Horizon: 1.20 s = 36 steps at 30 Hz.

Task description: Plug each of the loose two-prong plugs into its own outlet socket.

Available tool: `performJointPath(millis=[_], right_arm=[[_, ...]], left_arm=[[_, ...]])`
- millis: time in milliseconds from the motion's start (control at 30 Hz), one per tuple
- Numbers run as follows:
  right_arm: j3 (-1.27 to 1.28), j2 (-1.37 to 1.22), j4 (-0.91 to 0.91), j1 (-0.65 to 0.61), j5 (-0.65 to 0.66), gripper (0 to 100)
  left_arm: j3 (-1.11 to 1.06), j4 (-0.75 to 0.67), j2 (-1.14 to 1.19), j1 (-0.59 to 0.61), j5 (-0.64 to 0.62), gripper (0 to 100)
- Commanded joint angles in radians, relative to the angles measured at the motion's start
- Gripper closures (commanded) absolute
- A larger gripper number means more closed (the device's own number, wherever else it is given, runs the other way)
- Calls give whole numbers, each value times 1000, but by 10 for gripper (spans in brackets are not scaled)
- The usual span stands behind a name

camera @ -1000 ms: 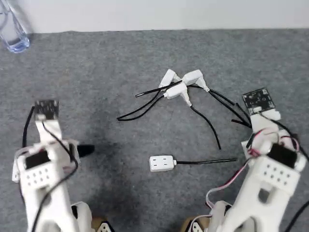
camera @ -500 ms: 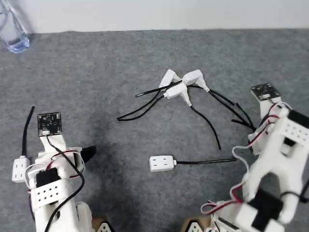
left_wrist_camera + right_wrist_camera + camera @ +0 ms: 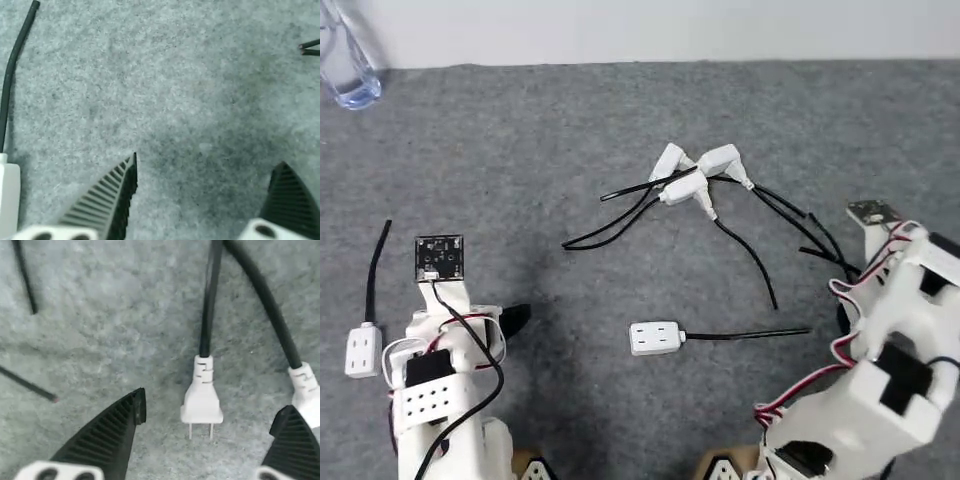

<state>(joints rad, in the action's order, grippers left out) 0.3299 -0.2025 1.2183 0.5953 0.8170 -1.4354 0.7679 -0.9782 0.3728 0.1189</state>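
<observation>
Far left on the grey carpet (image 3: pixel 520 150): a white socket (image 3: pixel 362 350) lying flat, with a short black cord (image 3: pixel 375 270) running away from it. The left arm (image 3: pixel 438 385) stands just beside the socket and does not touch it. In the left wrist view the left gripper (image 3: pixel 207 164) has its jaws wide apart over bare carpet, holding nothing.

Centre: a second socket (image 3: pixel 655 337) lies flat, its cord trailing rightward. Well beyond it sits a bunch of white cord ends (image 3: pixel 690 172), touching one another; their prongs are too small to make out.

Right: the right gripper (image 3: pixel 214 402) has its jaws spread, gripping nothing. A white plug (image 3: pixel 202 400) lies flat between them, untouched, two prongs showing. A second plug (image 3: pixel 305 387) lies near one finger.
</observation>
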Motion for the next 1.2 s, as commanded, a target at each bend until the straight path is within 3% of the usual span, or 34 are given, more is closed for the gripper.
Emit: performJointPath(millis=[0,333,800,1067,1167], right_arm=[[-51,-19,-61,21,12,621],[-52,-39,-74,19,17,962],[-31,-73,-67,93,110,991],[-31,-79,48,124,-354,991],[-43,-71,134,99,-654,991]], left_arm=[[5,-23,-12,-9,-5,610],[5,-23,-12,-11,-3,610],[4,-23,-12,-11,-3,610],[4,-23,-12,-11,-3,610],[4,-23,-12,-11,-3,610]])
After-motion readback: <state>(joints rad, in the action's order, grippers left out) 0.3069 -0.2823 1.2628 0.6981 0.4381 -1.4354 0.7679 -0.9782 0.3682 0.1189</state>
